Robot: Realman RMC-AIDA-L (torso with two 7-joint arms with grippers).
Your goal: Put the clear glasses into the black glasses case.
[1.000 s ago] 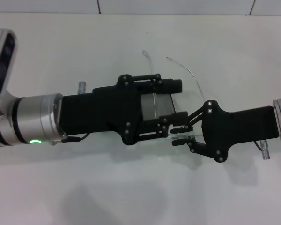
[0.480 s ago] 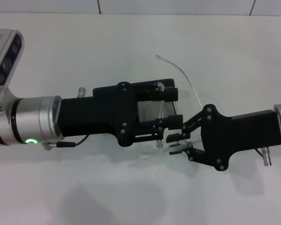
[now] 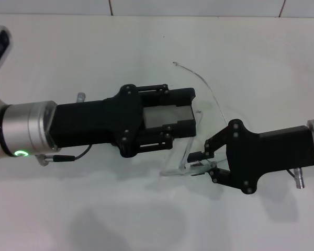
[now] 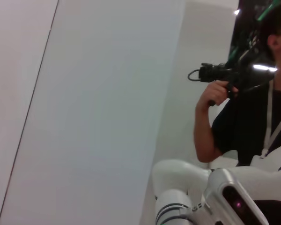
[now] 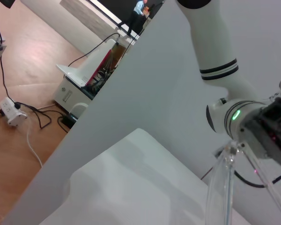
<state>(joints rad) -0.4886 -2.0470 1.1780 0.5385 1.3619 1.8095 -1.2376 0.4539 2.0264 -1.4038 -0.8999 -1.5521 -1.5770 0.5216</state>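
The black glasses case [image 3: 165, 117] shows its grey lining in the middle of the head view, and my left gripper [image 3: 180, 114] is part open over it from the left, above the white table. Just to its right are the clear glasses [image 3: 184, 159]. Their lens edge hangs below the case's end and one thin arm curves up toward the far side. My right gripper [image 3: 198, 163] comes in from the right and is shut on the lens end. The right wrist view shows a clear glasses arm [image 5: 220, 187] close up. The left wrist view shows neither object.
The white table [image 3: 146, 214] lies under both arms, with a wall seam along the far edge. In the left wrist view a person [image 4: 234, 117] holds a camera beside the robot. The right wrist view shows floor cables [image 5: 18, 112] and equipment beyond the table edge.
My left gripper has drawn back leftward over the case and turned, so the grey lining shows more. The glasses have tilted, with their lens end now lower in front of the case.
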